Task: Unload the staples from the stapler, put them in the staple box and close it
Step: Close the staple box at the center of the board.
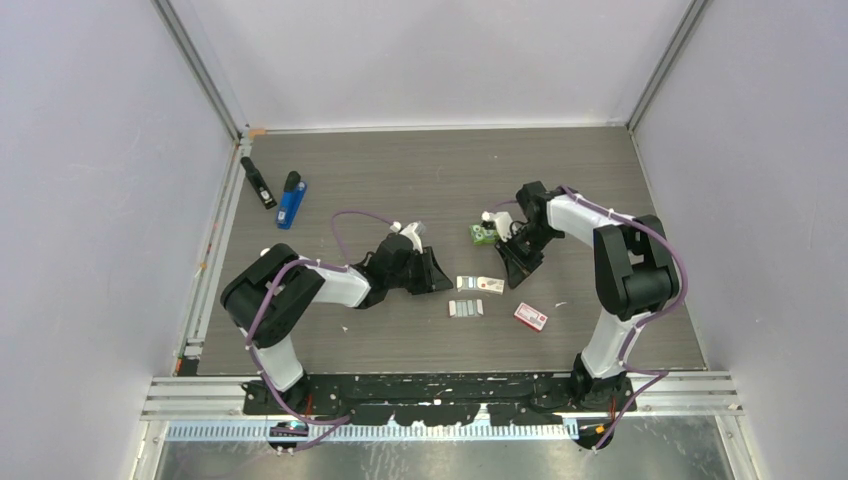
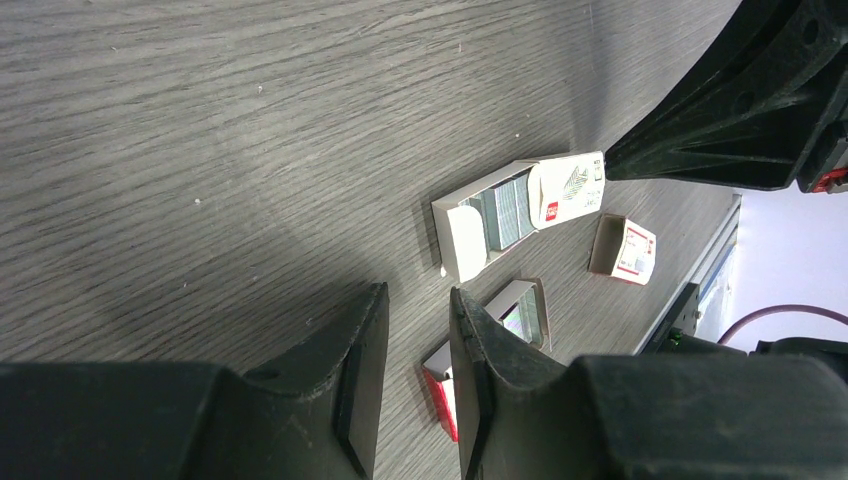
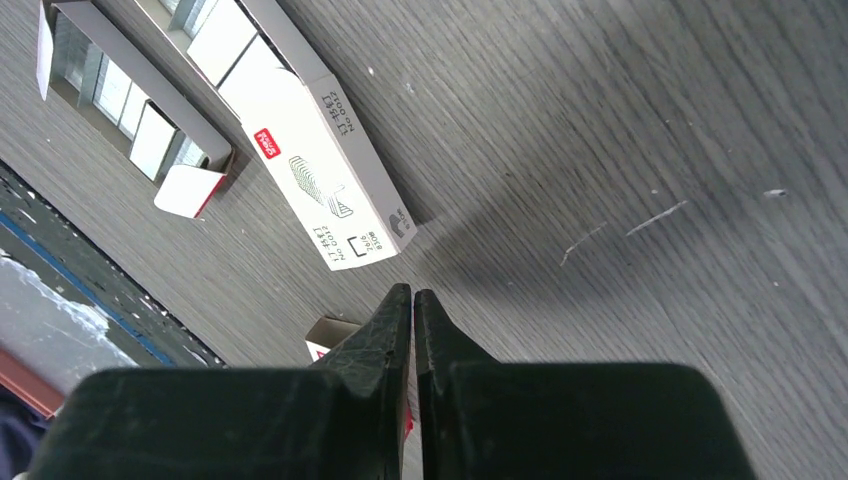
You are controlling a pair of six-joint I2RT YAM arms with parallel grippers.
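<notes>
1. The left gripper (image 2: pixel 417 300) hangs low over the wooden table (image 2: pixel 200 150). Its two fingers stand a little way apart, with a narrow gap, and nothing is between them.
2. Just ahead of its fingertips lies a white slide-out box (image 2: pixel 565 190), pulled half open. Grey staples (image 2: pixel 508 208) show in the open part.
3. Close by one of its fingertips, and partly hidden behind that finger, lies an open red-and-white tray (image 2: pixel 520 318). More shiny strips sit in it.
4. A small red-and-white box (image 2: pixel 622 248) lies a bit further out, past the white box. It is open at one end.
5. The right gripper (image 3: pixel 413 295) has its fingers pressed tight together, and it holds nothing.
6. Its tip points down at the table, just beside the closed end of the white box. I cannot tell if they touch.
7. The two grippers face each other, with the boxes of staples between them.
8. A green packet (image 1: pixel 483 234) lies near the back of the right gripper, by its wrist.
9. A black stapler (image 1: pixel 258 183) and a blue stapler (image 1: pixel 291 200) lie side by side, well apart from both grippers — far off past the left arm, near the table's far corner.
</notes>
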